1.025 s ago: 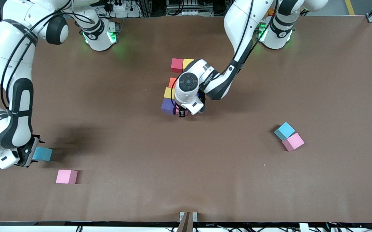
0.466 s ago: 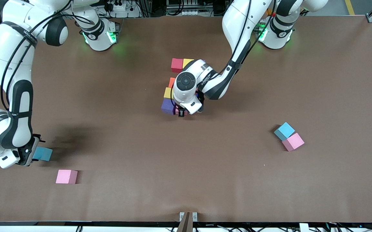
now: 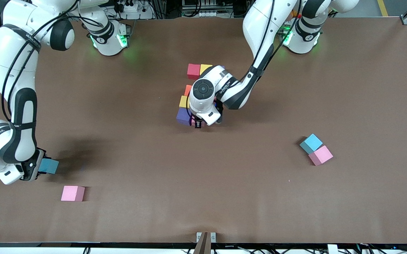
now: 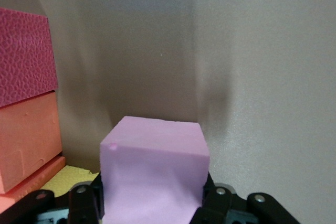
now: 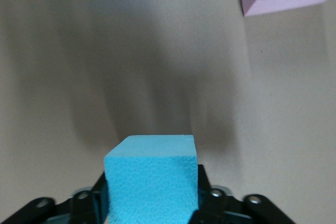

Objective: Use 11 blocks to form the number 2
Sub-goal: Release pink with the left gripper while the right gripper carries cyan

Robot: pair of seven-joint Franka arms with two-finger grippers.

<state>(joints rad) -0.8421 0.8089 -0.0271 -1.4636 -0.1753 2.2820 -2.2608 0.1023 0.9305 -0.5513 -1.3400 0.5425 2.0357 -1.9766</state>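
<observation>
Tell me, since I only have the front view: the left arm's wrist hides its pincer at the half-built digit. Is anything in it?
Observer: Yes. The left wrist view shows the left pincer shut on a pink block.
Operator: What is next to it?
Observer: A red block, an orange block and a yellow block run in a line beside it.
Operator: And the right pincer, at its end of the table?
Observer: In the right wrist view, the right pincer is closing on the light blue block, with fingers on two sides.
</observation>
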